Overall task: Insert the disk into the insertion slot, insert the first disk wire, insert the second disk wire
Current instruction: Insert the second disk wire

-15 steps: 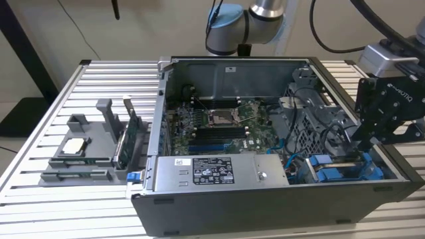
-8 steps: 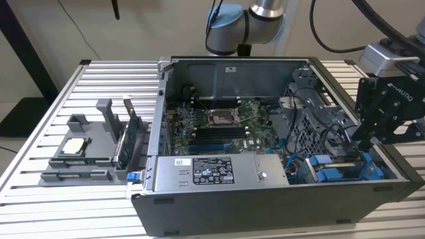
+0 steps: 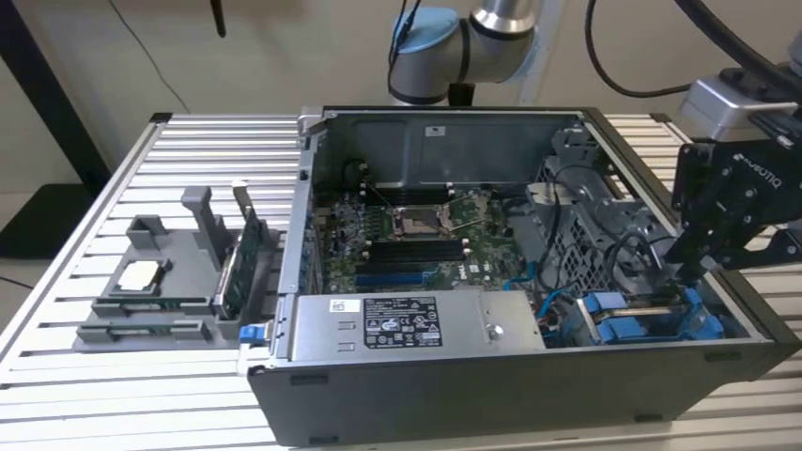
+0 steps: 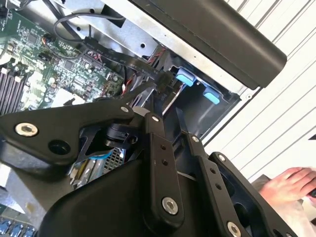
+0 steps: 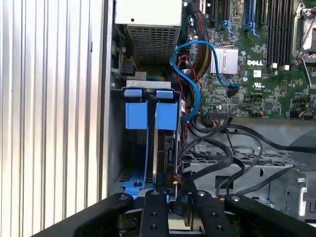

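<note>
Black jaws part open at disk (image 5: 167,143) edge, disk inside blue-railed insertion slot (image 5: 118,148)

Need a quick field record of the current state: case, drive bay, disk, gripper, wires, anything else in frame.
case: open computer case lying on a slatted table
drive bay: at the case corner on the exterior view's right, blue carriers inside
disk: edge-on in the bay, looks seated
gripper: reaching down into the bay at the disk
wires: blue cable and black cables beside the bay; plugged or not, cannot tell
other: a person's hand outside the case, in the second wrist view
</note>
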`<state>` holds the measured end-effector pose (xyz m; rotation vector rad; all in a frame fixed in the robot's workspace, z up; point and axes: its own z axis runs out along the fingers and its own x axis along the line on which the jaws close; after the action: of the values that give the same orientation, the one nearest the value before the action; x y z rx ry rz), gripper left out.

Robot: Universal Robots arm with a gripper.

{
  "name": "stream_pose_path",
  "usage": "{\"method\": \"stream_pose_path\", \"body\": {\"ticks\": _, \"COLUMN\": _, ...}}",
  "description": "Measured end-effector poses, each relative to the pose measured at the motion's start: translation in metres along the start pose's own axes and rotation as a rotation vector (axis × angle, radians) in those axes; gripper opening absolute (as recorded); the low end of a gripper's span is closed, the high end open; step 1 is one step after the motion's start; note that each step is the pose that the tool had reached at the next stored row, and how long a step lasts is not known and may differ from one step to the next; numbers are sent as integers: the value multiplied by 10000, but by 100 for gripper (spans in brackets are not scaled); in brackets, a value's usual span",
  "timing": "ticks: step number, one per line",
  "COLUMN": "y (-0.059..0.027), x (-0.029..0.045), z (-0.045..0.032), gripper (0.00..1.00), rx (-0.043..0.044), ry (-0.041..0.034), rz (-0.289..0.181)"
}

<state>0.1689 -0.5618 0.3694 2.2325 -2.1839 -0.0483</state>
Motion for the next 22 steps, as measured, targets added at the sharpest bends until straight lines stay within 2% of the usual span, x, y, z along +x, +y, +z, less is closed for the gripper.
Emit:
{"method": "stream_pose_path", "body": {"ticks": 3, "y": 1, "x": -4, "z": -38, "gripper": 27, "rx": -1, "ry": -2, "rz": -1}}
{"method": "stream_pose_path", "body": {"ticks": 10, "y": -42, "x": -61, "z": -41, "gripper": 27, "rx": -1, "ry": -2, "rz": -1}}
{"method": "stream_pose_path", "body": {"ticks": 22, "y": -165, "x": -140, "z": -44, "gripper": 27, "rx": -3, "ry": -1, "rz": -4}}
